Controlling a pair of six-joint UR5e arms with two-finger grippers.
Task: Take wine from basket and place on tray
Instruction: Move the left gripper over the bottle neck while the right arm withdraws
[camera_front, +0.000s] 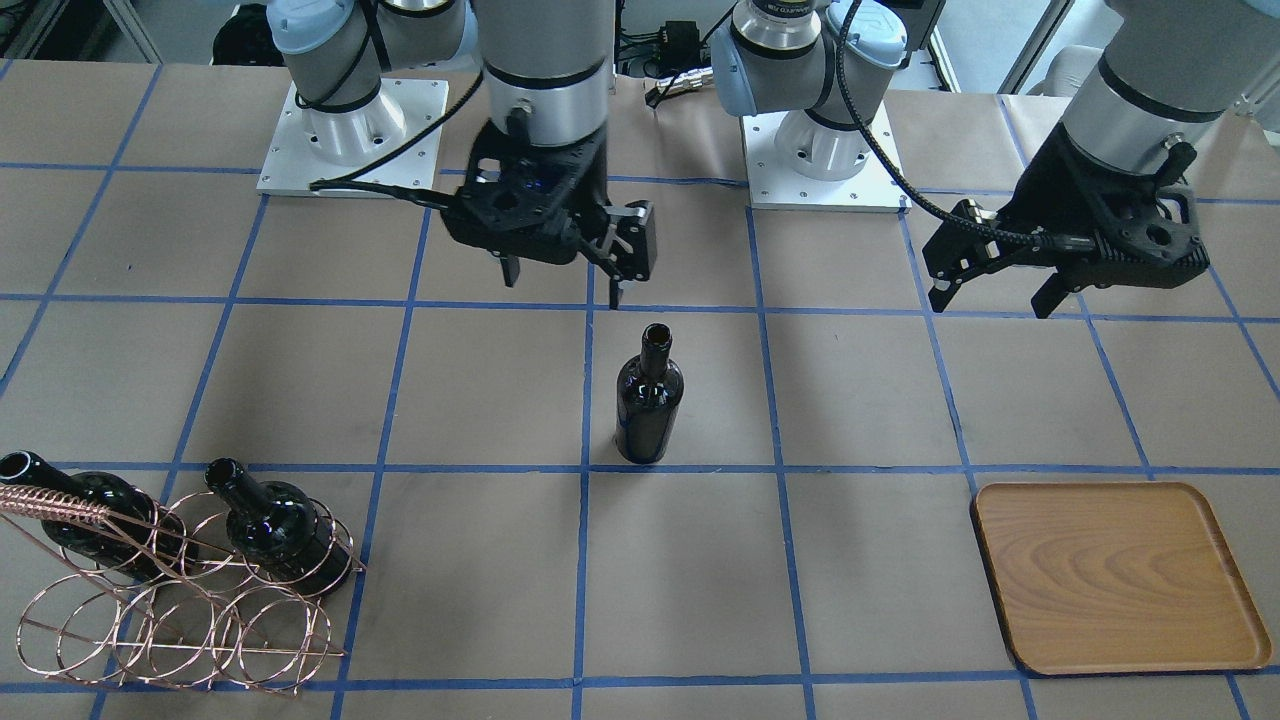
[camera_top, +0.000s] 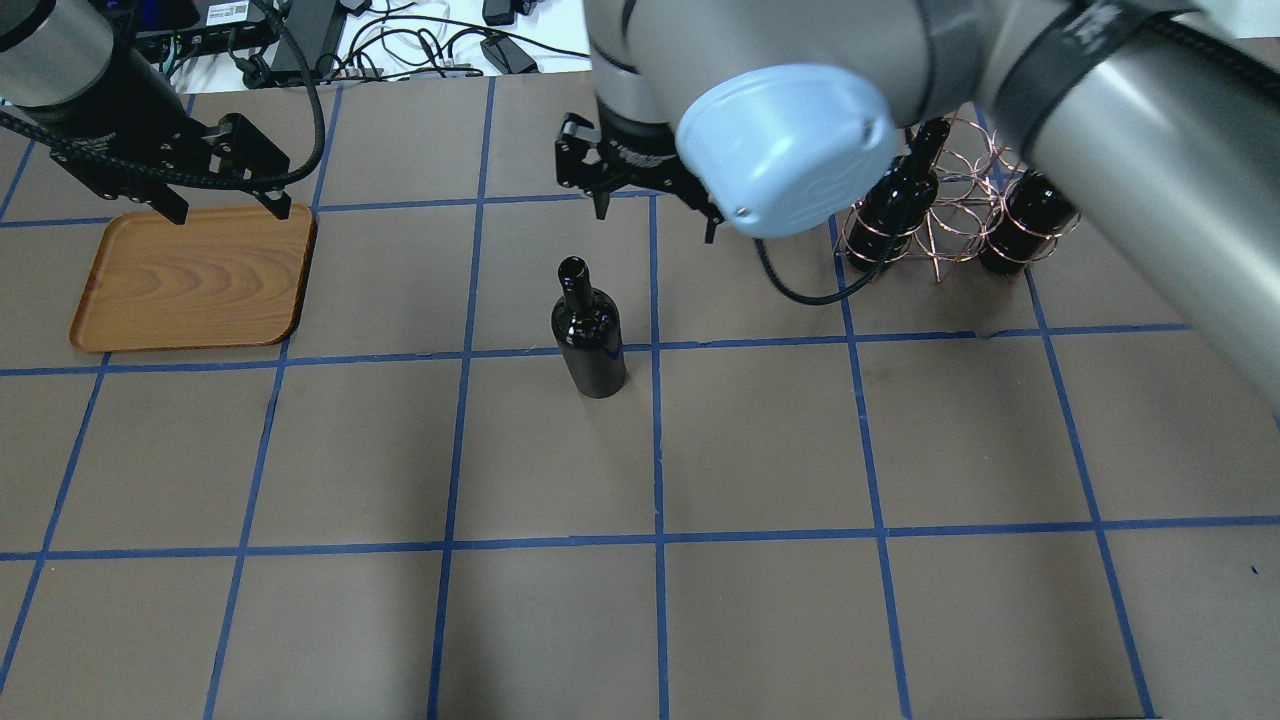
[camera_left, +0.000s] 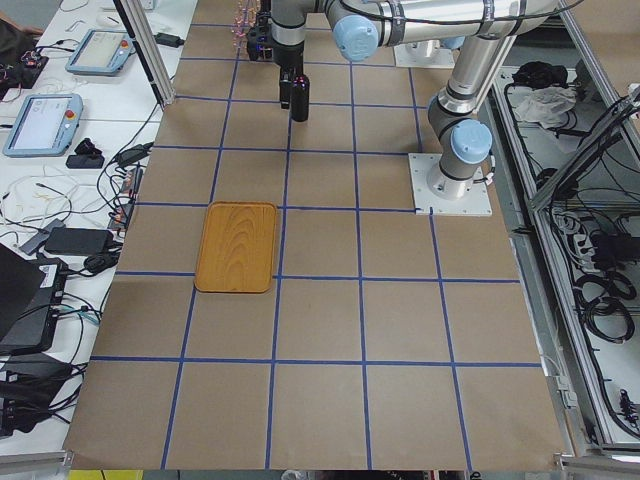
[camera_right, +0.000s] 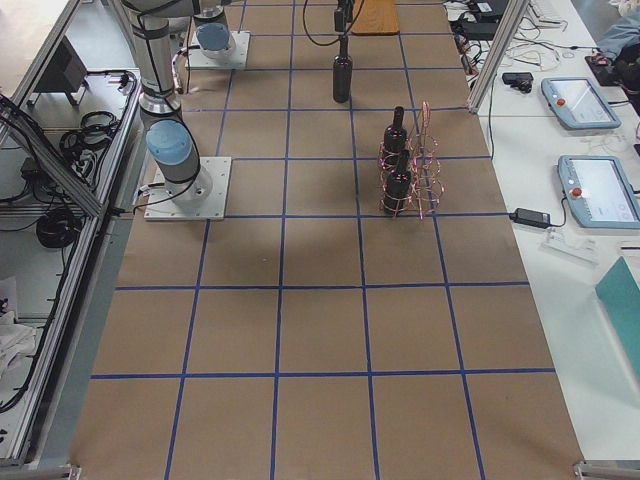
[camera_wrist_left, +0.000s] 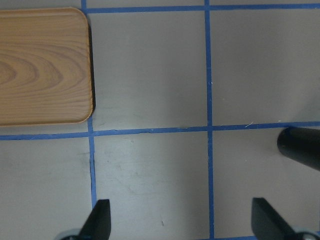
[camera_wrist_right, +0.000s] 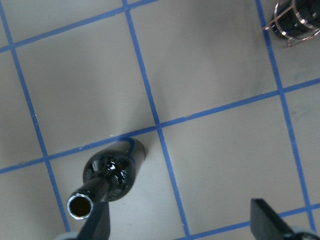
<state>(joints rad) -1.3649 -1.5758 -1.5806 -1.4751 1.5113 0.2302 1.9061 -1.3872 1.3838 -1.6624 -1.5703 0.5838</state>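
One black wine bottle (camera_front: 650, 400) stands upright on the table's middle, apart from both grippers; it also shows in the overhead view (camera_top: 588, 335) and the right wrist view (camera_wrist_right: 112, 172). Two more bottles (camera_front: 270, 525) (camera_front: 80, 510) lie in the copper wire basket (camera_front: 180, 600), which also shows in the overhead view (camera_top: 940, 215). The wooden tray (camera_front: 1120, 575) (camera_top: 190, 280) is bare. My right gripper (camera_front: 562, 285) (camera_top: 655, 220) is open and empty, raised just behind the standing bottle. My left gripper (camera_front: 995, 298) (camera_top: 230, 210) is open and empty, above bare table behind the tray.
The table is brown paper with a blue tape grid. The two arm bases (camera_front: 350, 130) (camera_front: 825, 140) stand at the robot side. Cables and devices (camera_top: 300, 30) lie past the far edge. The right arm's elbow (camera_top: 790, 140) hides part of the overhead view.
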